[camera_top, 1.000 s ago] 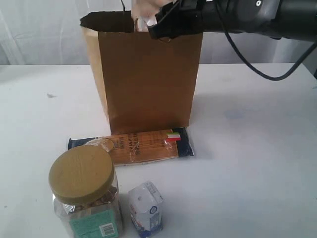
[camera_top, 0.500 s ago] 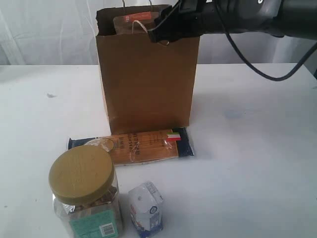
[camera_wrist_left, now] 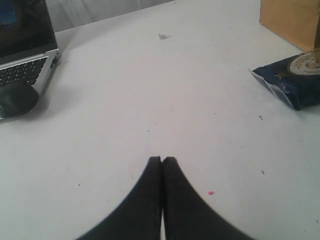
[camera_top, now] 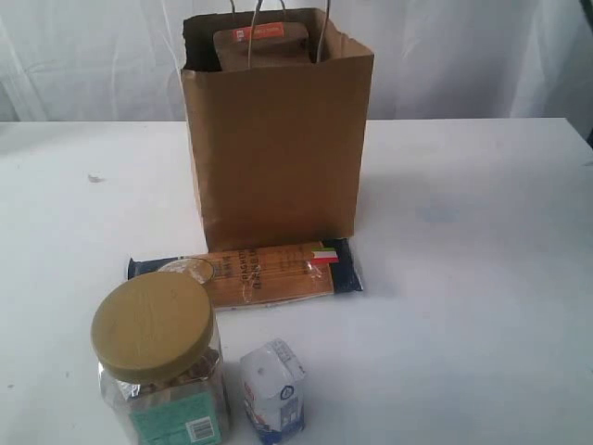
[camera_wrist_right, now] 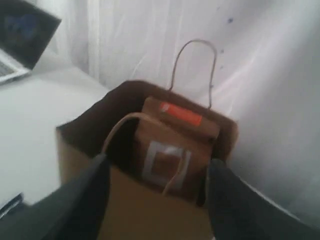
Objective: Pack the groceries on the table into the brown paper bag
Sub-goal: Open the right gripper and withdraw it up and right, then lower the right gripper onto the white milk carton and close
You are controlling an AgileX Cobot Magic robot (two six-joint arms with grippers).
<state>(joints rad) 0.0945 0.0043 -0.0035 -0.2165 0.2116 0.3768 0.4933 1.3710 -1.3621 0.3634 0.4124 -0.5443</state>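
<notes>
This looks like a lab or test room, more workplace than home kitchen. The table (camera_top: 482,278) is a big plain white one, faintly smudged and specked. Behind its far edge a white curtain (camera_top: 93,56) hangs across the whole width like a backdrop. A handful of groceries stands on the surface near the front edge: a brown paper bag (camera_top: 278,158), a jar (camera_top: 157,362), a small carton (camera_top: 273,389) and a spaghetti packet (camera_top: 269,269). On the same table, well apart from them, an open laptop (camera_wrist_left: 25,55) sits with a dark mouse (camera_wrist_left: 17,97) just beside it, which gives the place the feel of a working bench.
</notes>
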